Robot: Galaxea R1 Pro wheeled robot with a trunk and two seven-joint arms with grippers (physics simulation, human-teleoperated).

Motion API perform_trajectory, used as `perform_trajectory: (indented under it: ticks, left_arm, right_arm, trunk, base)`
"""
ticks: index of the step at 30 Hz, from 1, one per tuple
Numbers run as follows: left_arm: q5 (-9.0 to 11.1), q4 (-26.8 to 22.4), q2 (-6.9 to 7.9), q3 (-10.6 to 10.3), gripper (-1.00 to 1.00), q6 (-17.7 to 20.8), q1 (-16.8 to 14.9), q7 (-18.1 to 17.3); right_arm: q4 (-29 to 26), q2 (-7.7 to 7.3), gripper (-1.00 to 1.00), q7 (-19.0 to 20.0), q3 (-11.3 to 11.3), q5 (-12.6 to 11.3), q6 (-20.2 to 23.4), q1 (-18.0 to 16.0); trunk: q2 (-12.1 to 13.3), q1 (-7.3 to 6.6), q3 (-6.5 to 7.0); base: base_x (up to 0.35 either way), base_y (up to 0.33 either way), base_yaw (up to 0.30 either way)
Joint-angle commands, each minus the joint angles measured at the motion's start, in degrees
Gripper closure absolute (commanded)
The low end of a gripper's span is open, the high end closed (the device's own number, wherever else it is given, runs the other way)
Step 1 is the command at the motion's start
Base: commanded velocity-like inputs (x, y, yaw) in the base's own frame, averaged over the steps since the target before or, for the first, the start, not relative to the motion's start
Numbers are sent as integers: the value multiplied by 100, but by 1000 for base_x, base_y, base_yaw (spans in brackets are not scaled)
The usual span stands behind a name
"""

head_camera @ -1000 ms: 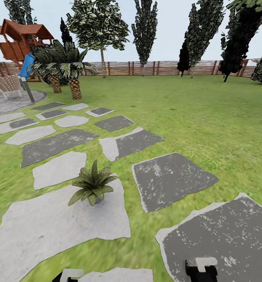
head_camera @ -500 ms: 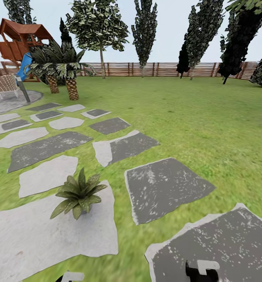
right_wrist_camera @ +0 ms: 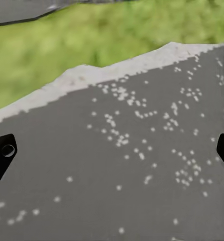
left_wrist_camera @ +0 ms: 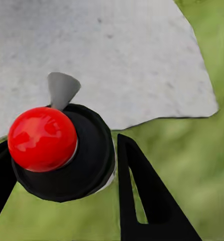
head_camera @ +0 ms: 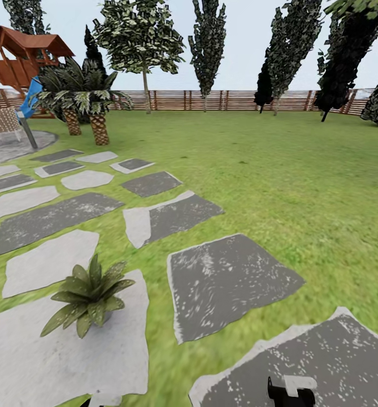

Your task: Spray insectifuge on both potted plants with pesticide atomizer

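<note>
One potted plant (head_camera: pixel 87 297) sits on a pale stepping stone (head_camera: pixel 53 350) near its lawn-side edge. Spray bottle in the left pincer, so only spraying seems left. Right pincer (right_wrist_camera: pixel 112 150) spread wide, empty, over a dark stone (right_wrist_camera: pixel 117 175). Left pincer (left_wrist_camera: pixel 67 201): seems to hold the spray bottle.

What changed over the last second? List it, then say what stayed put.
The whole head view slid left and down: the camera moved, not the garden. The potted plant sits on the same pale stepping stone, now nearer the frame's lower left. Nothing was grasped or released; the right tool stays above a dark stone.
</note>
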Motion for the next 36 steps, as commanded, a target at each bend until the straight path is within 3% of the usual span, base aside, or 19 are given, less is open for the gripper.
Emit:
perform_trajectory:
  ticks: [1, 10, 36]
  left_arm:
    - [-60, 4, -1, 31, 100, -20, -3, 17]
    - [-71, 6, 11, 34, 100, -694, 118, 17]
    - [-67, 136, 20, 36, 100, -785, 120, 17]
  right_arm:
    - [6, 2, -100, -13, -47, 60, -14, -3]
    - [189, 6, -100, -4, -47, 60, -14, -3]
    - [190, 11, -100, -4, -47, 60, -14, -3]
  trunk:
    - [-2, 1, -5]
    - [-2, 1, -5]
    - [-2, 1, -5]
  base:
    - [185, -277, 0]
    - [224, -264, 0]
    - [275, -214, 0]
